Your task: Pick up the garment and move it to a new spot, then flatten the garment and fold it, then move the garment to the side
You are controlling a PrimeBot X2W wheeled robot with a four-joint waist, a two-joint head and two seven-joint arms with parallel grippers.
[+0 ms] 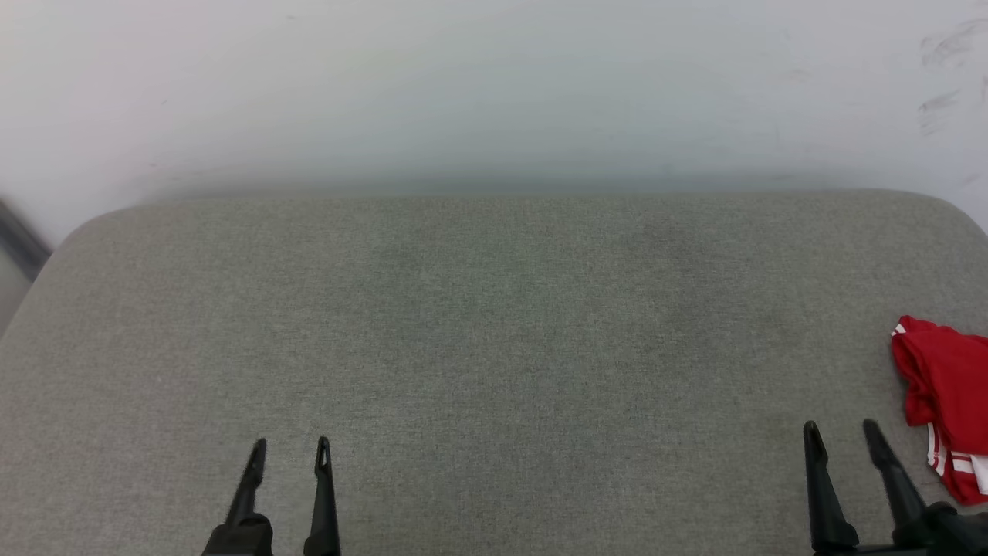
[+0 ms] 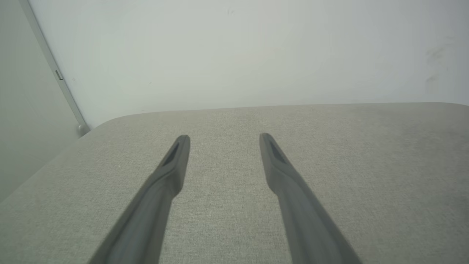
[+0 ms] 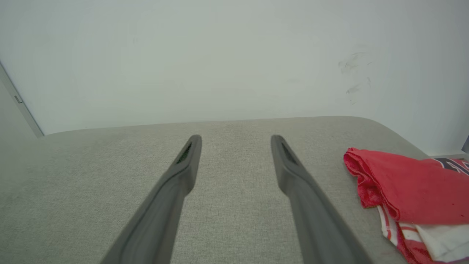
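The garment (image 1: 945,394) lies folded at the right edge of the head view on the grey table (image 1: 494,324), just beside the right gripper (image 1: 840,432). That gripper and the left gripper (image 1: 291,452) at lower left both have jaws wide apart and empty. The garment looks light, limp and likely slick, so pinching a raised red fold should serve best.

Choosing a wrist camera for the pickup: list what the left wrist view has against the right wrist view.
Left wrist view: the left gripper, open, nothing between its fingers. Right wrist view: the right gripper, open, with the folded red garment lying untouched to its right. Shared: the grey padded surface and the white wall with dark scuffs.
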